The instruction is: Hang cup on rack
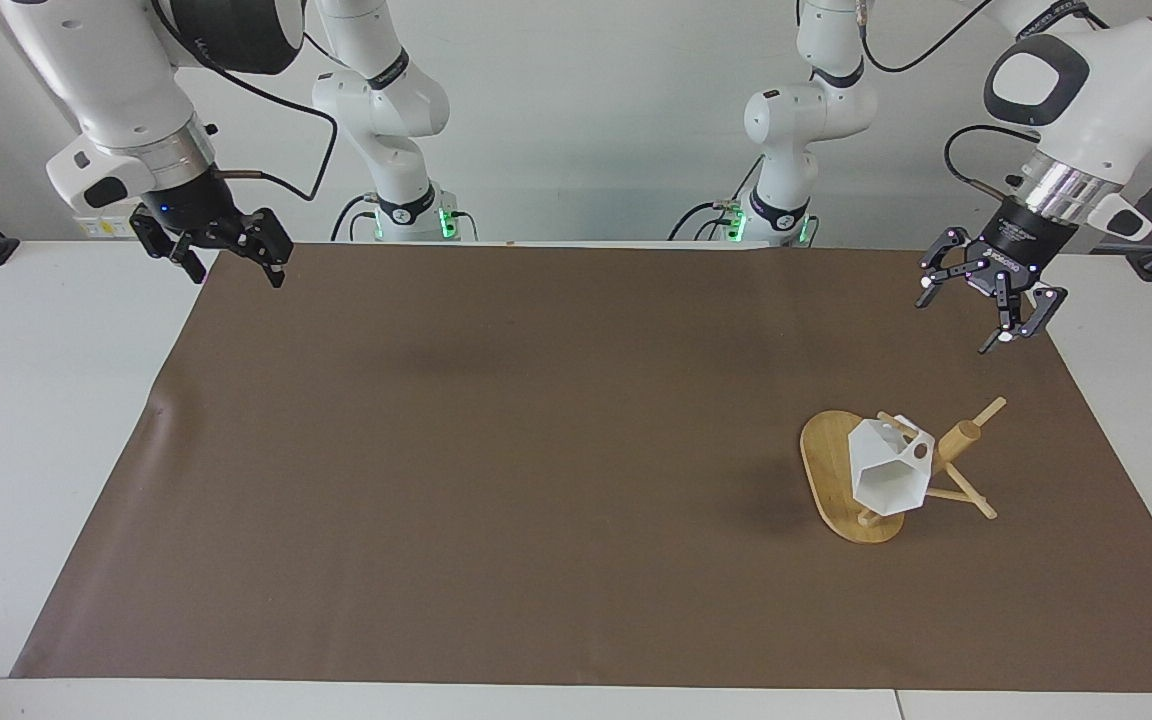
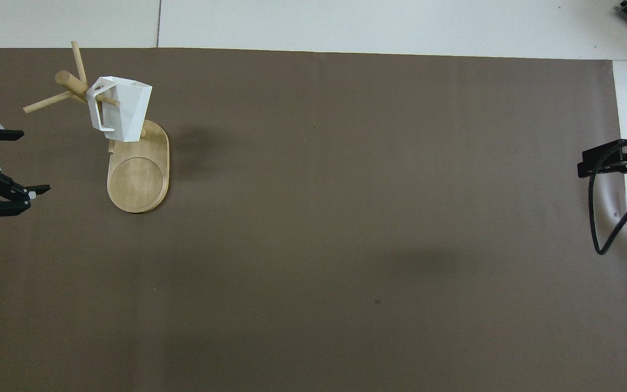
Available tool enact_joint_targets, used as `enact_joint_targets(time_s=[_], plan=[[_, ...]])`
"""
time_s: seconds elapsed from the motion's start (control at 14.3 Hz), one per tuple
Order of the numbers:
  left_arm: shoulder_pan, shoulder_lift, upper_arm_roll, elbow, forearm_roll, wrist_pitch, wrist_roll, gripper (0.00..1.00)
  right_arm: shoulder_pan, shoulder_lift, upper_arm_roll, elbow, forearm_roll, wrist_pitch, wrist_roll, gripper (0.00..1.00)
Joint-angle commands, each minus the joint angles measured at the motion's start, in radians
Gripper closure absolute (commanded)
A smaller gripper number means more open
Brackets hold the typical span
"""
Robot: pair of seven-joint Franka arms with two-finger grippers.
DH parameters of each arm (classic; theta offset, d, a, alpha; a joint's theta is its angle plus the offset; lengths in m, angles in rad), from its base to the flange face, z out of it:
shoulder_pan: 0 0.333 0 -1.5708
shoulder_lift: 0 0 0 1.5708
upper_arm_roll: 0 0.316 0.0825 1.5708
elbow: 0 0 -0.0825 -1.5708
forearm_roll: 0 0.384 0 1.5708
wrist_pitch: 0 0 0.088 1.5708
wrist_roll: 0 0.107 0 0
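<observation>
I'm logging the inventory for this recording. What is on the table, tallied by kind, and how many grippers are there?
Cup: 1, white, hanging by its handle on a peg
Rack: 1, bamboo
Brown mat: 1
Grippers: 2, left gripper open and raised, right gripper waiting over the mat's edge
Total: 5
</observation>
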Motion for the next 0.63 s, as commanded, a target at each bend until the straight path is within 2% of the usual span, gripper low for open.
enact_joint_targets(time_s=[0.0,0.56], plan=[[0.009,0.020,-0.006,0.045,0.034,-0.045,0.255,0.00,0.000,-0.012,0.001,-0.011,-0.003,0.002,0.019,0.00],[-0.007,0.020,-0.016,0.087,0.195,-0.136,1.236,0.00,0.000,-0.012,0.001,-0.011,-0.003,0.002,0.019,0.00]])
